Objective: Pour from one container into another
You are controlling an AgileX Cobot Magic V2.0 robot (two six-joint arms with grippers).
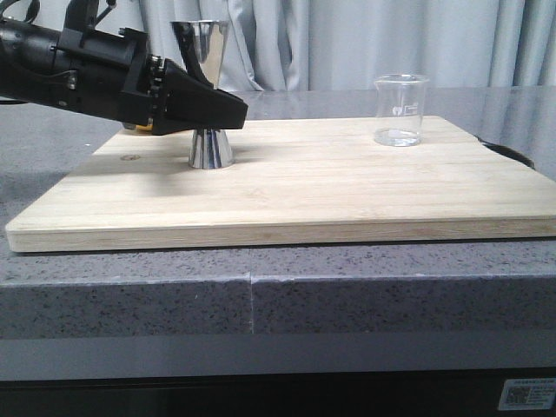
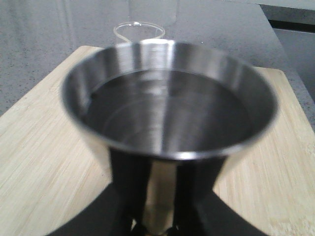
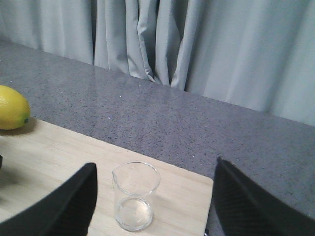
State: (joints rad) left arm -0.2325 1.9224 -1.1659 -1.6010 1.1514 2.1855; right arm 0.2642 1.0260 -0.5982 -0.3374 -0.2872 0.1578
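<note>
The left gripper (image 1: 228, 111) has its black jaws clenched on the narrow waist of the jigger (image 1: 208, 95), reaching in from the left side of the front view. In the left wrist view the two dark fingers (image 2: 129, 182) flank the gold-tinted waist, pressed against it on both sides, with the jigger's (image 2: 167, 110) wide steel upper cup filling most of the frame. The cup's inside is dark and reflective; whether liquid lies in it I cannot tell. The jigger stands upright, its lower cone resting on the wooden board (image 1: 295, 187) toward the board's rear left.

The right gripper (image 3: 152, 206) has its jaws released, spread wide, one black finger (image 3: 69, 206) on each side of the beaker (image 3: 135, 201) and both clear of the glass. This gripper does not appear in the front view.

The beaker (image 1: 401, 109) stands upright on the rear right part of the board, well apart from the jigger, with faint white printing on its wall. It looks nearly empty, a little clear reflection at its base.

A lemon (image 3: 12, 107) lies at the board's edge in the right wrist view. The board rests on a grey speckled tabletop (image 1: 130, 287), with pale grey curtains (image 1: 365, 39) hanging behind it.
</note>
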